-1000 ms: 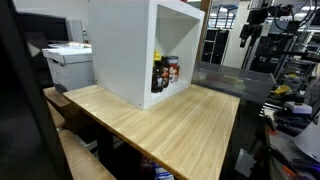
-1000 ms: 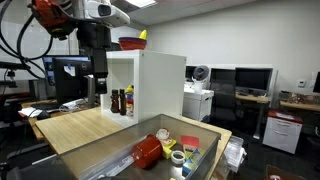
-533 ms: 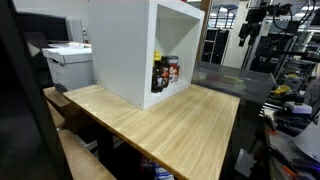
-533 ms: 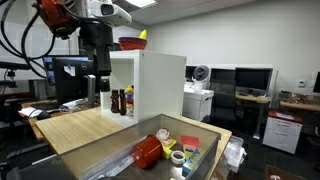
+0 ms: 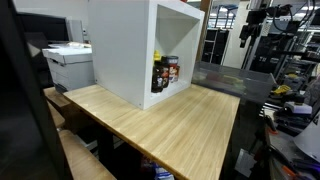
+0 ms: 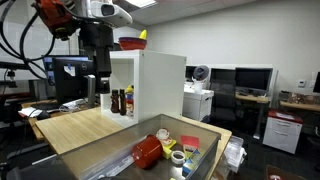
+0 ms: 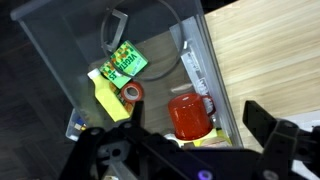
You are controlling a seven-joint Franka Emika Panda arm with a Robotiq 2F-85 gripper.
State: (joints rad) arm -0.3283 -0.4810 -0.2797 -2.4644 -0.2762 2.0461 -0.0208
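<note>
In the wrist view my gripper (image 7: 183,132) is open and empty, its two dark fingers spread wide. It hangs high above a clear plastic bin (image 7: 60,70). In the bin, between the fingers in the picture, lies a red mug (image 7: 188,113). Next to it are a roll of red tape (image 7: 131,93), a green packet (image 7: 126,60) and a yellow item (image 7: 108,100). In an exterior view the arm and gripper (image 6: 99,72) stand beside a white open-front cabinet (image 6: 155,85), well above the bin (image 6: 110,165) with the red mug (image 6: 147,150).
The white cabinet (image 5: 125,50) stands on a wooden table (image 5: 170,125) and holds several bottles (image 5: 165,72), which also show in the other exterior view (image 6: 121,101). A red bowl (image 6: 131,43) sits on the cabinet's top. A printer (image 5: 68,62), desks and monitors (image 6: 250,78) surround the table.
</note>
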